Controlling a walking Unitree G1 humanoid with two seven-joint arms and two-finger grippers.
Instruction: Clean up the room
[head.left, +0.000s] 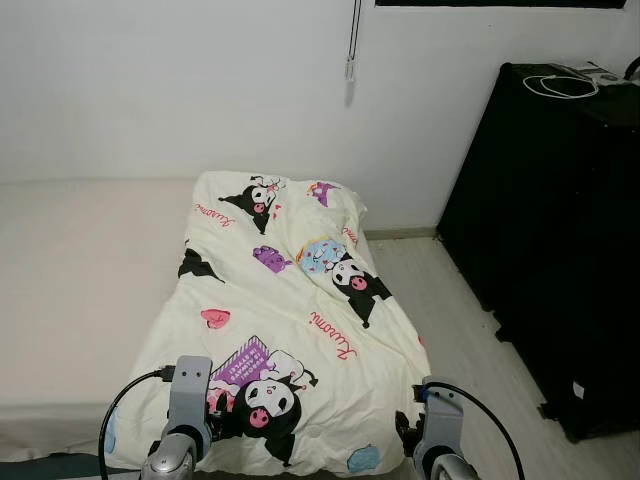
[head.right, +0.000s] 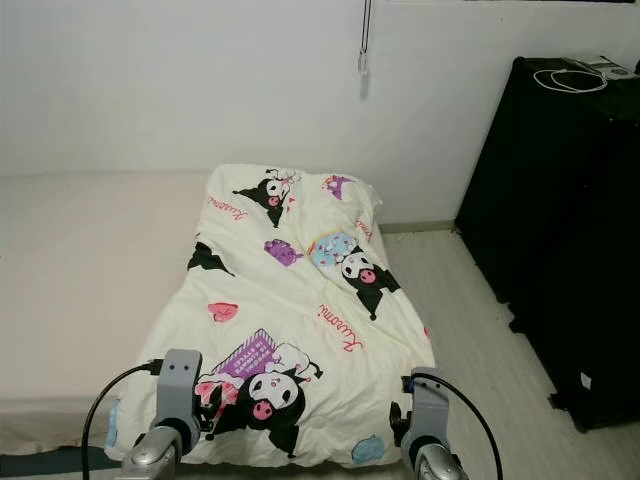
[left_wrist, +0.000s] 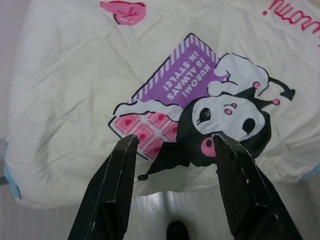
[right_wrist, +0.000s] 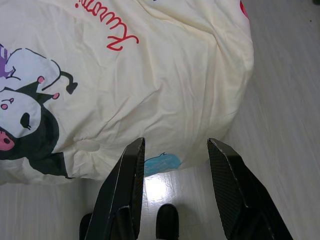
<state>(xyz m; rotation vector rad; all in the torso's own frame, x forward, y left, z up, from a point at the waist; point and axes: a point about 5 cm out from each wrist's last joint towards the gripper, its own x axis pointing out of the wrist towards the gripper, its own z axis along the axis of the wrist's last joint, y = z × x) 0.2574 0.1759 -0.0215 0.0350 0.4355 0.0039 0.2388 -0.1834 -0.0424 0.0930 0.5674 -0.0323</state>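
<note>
Bedding is my target: the cartoon-print duvet lies skewed along the mattress, its near hem spilling over the mattress edge toward the floor. I have the left gripper spread above the duvet's near-left corner and the right gripper spread over its near-right corner, presumably placed so both can take the hem together.

The cream duvet bears a purple sign reading "KUROMI IS ALWAYS IN STYLE!" and red script "Kuromi".
</note>
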